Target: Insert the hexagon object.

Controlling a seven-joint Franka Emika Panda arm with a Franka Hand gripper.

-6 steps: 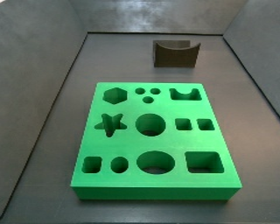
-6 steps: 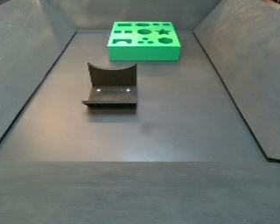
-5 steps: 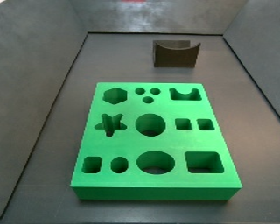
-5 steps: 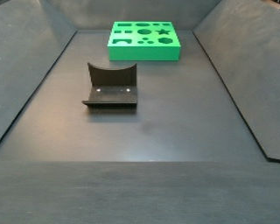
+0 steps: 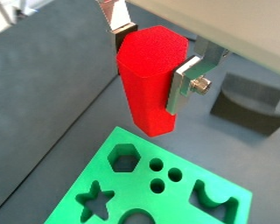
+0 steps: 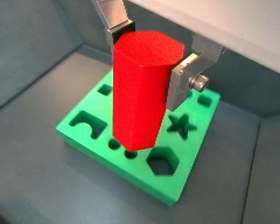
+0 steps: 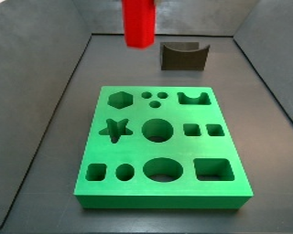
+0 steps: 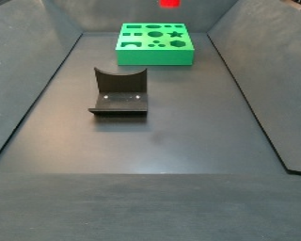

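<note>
In a side view the fixture (image 8: 119, 91) stands nearest on the dark surface (image 8: 166, 141), with the green board (image 8: 156, 44) well beyond it at the far end; in the side view from the opposite end the order is reversed, the green board (image 7: 161, 143) lying near and the fixture (image 7: 183, 55) far behind it. The board's top carries cut-out sockets, among them a hexagonal socket (image 7: 117, 98) at its far-left corner, a star and several round and square ones. The red hexagon peg (image 7: 138, 21) hangs upright in the air above the far-left part of the board, clear of it, and only its lower end (image 8: 169, 3) shows at the top edge of the side view facing the board's far end. In both wrist views the tool (image 5: 153, 50) is clenched on the peg (image 5: 146, 79), one silver finger (image 6: 185, 73) pressed flat against a facet and the peg's lower end (image 6: 137, 92) hanging over the board (image 6: 95, 122), near the hexagonal socket (image 5: 126, 157).
</note>
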